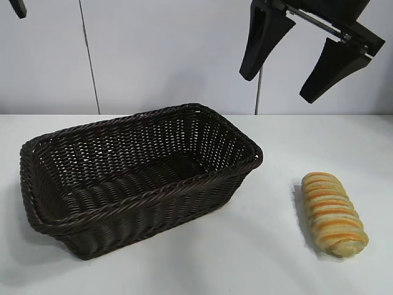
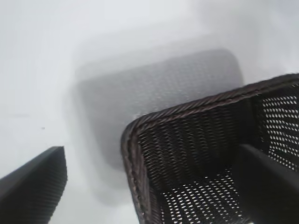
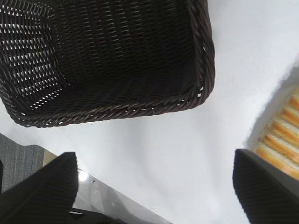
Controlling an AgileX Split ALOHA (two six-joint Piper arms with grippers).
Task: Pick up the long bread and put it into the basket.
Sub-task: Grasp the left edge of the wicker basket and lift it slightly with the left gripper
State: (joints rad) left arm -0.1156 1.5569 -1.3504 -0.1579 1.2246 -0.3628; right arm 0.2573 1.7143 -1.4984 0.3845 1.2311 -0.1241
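Observation:
The long bread [image 1: 333,213], golden-tan with orange and cream ridges, lies on the white table at the right front. The dark brown wicker basket [image 1: 153,190] stands empty left of it. My right gripper [image 1: 279,86] hangs high above the table, behind and above the bread, fingers wide open and empty. In the right wrist view the bread [image 3: 280,144] shows beside one finger and the basket [image 3: 201,88] lies farther off. My left gripper [image 2: 154,196] is open and empty above the basket's corner [image 2: 135,140]; only a tip of that arm [image 1: 18,7] shows at the exterior view's upper left.
The white table [image 1: 270,258] spreads around both things. Its front edge [image 3: 121,200] shows in the right wrist view. A pale wall [image 1: 153,55] stands behind.

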